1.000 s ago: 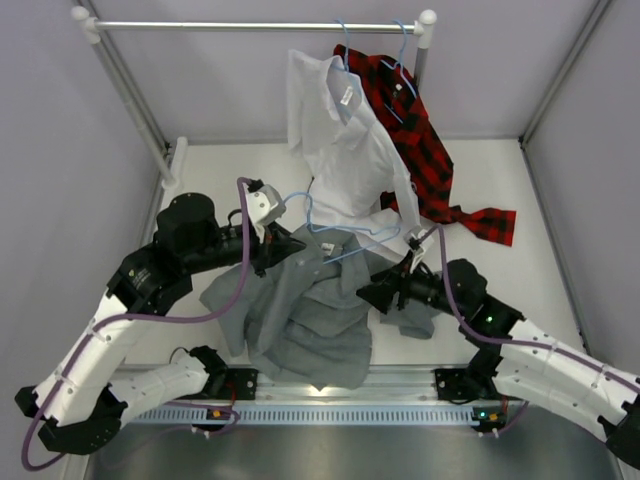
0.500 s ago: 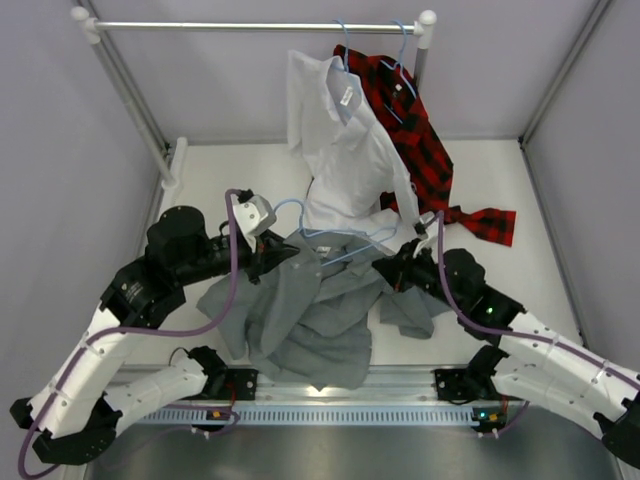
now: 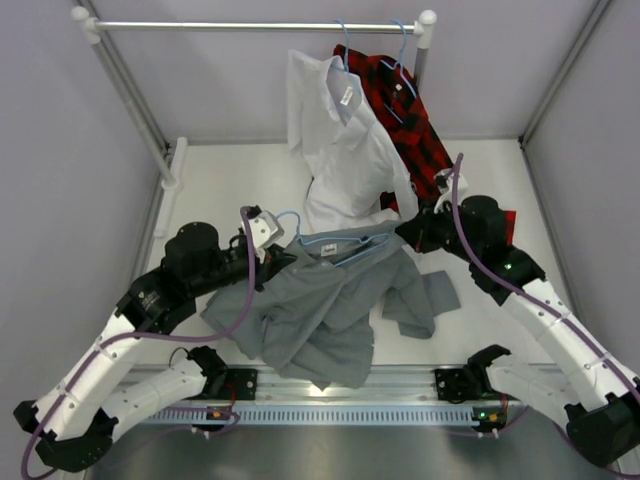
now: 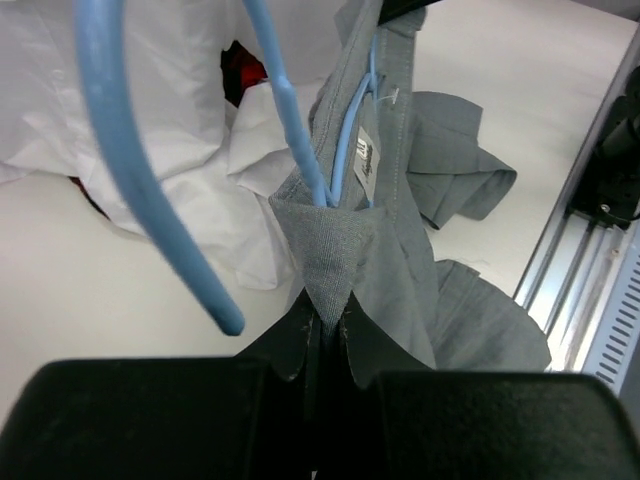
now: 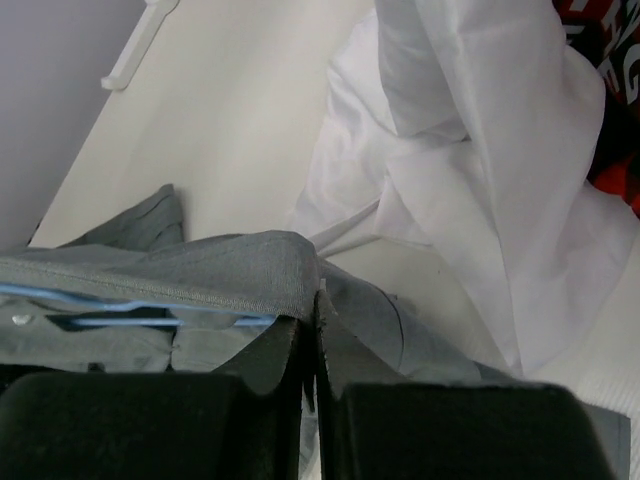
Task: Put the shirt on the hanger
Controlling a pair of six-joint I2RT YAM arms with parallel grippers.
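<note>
Spanning from left gripper (image 3: 278,255) to right gripper (image 3: 405,232), the shirt (image 3: 320,300) spreads over the table (image 3: 220,170), hanger (image 3: 345,240) in its collar.

Left wrist: jaws pinched together on shirt fabric beside the hanger wire.

Right wrist: jaws clamped on the shirt's edge, above the hanger.

hanger (image 4: 150,200) mostly inside shirt (image 4: 395,250), cropped at top

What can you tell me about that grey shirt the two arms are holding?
The shirt is plain grey, soft, collared and rumpled. The left hand and right hand each pinch a shoulder, holding its top stretched between them; the rest droops onto the table. A light-blue wire hanger sits inside the neck, hook sticking out.
</note>
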